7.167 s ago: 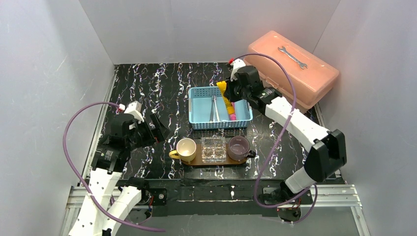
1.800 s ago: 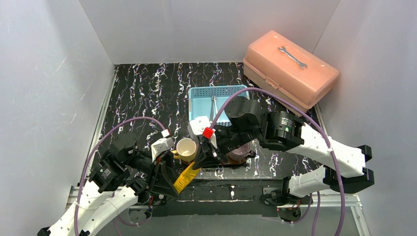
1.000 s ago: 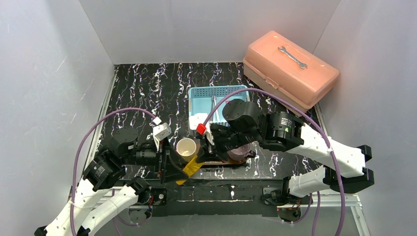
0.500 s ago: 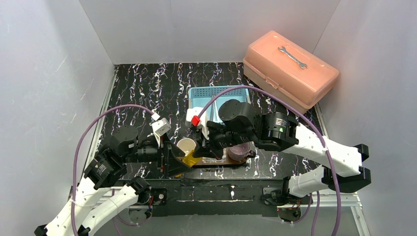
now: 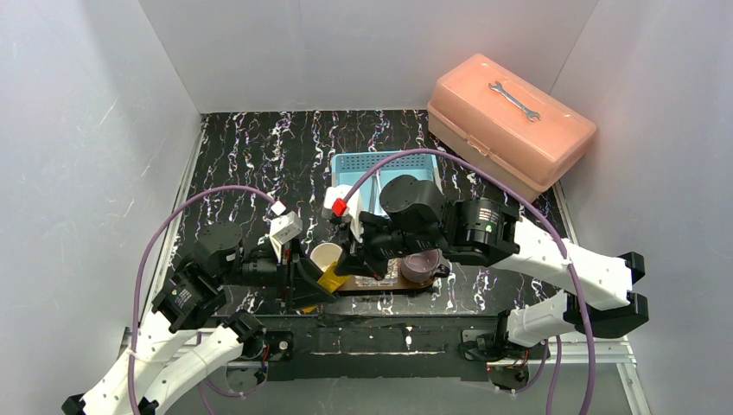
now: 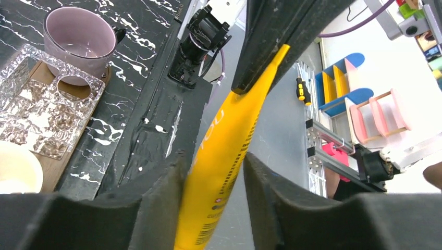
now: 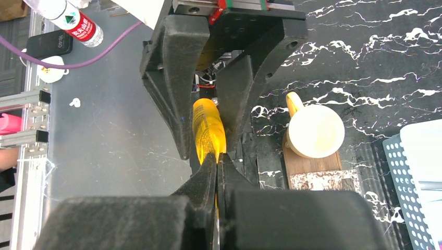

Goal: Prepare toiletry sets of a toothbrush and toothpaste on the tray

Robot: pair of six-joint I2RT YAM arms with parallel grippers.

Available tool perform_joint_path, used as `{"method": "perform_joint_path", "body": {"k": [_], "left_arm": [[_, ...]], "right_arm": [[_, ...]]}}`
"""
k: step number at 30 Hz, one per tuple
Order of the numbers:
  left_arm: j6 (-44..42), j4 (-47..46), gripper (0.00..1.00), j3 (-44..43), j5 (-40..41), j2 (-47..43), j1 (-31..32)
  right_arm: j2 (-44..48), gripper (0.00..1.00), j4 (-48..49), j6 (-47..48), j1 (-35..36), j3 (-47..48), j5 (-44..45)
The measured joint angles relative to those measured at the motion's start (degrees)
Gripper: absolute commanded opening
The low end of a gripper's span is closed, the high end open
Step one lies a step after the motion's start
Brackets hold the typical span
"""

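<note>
yellow toothpaste (image 6: 225, 151) between jaws, purple cup (image 6: 78, 44)

Yellow tube against black marble

The glossy yellow toothpaste tube (image 6: 224, 151) carries dark print. The black stone-look tabletop (image 5: 259, 156) is veined white and purple. On it are a cream ceramic mug (image 7: 315, 130), a mauve ceramic mug (image 6: 78, 44), a brown wooden tray (image 7: 305, 162), a light-blue plastic lattice basket (image 5: 350, 169) and a salmon-pink plastic toolbox (image 5: 519, 130).

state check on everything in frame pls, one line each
yellow toothpaste: in mid-air, gripped by right gripper
right gripper: shut on its flat end
left gripper: opening around its body
cream cup: upright, empty, on tray
purple cup: upright, empty, on tray
clear container: on tray between cups
toolbox: lid closed, wrench on top
</note>
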State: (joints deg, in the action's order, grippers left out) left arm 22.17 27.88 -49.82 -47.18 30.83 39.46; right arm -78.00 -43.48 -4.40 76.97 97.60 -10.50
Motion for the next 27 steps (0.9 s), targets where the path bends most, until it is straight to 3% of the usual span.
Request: {"method": "perform_joint_path", "body": {"k": [1,3,8,14,27], "left_arm": [[0.3,-0.1,0.69,0.2,0.1,-0.2,0.0],[0.2,-0.3,0.81,0.4,0.2,-0.4,0.0],[-0.1,1.3,0.91,0.4,2.7,-1.2,0.0],[-1.6,5.4,0.98,0.2,12.4,-2.5,0.0],[-3.6,11.0,0.98,-0.4,31.8,-5.8,0.0]], "right_arm": [[0.0,0.01,0.0,-0.1,0.0,0.0,0.0],[-0.3,0.01,0.0,-0.1,0.1,0.0,0.5],[-1.7,0.01,-0.5,-0.1,0.1,0.0,2.9],[-2.6,0.01,-5.0,-0.1,0.1,0.5,7.9],[-7.0,0.01,-15.5,-0.2,0.1,5.6,25.9]]}}
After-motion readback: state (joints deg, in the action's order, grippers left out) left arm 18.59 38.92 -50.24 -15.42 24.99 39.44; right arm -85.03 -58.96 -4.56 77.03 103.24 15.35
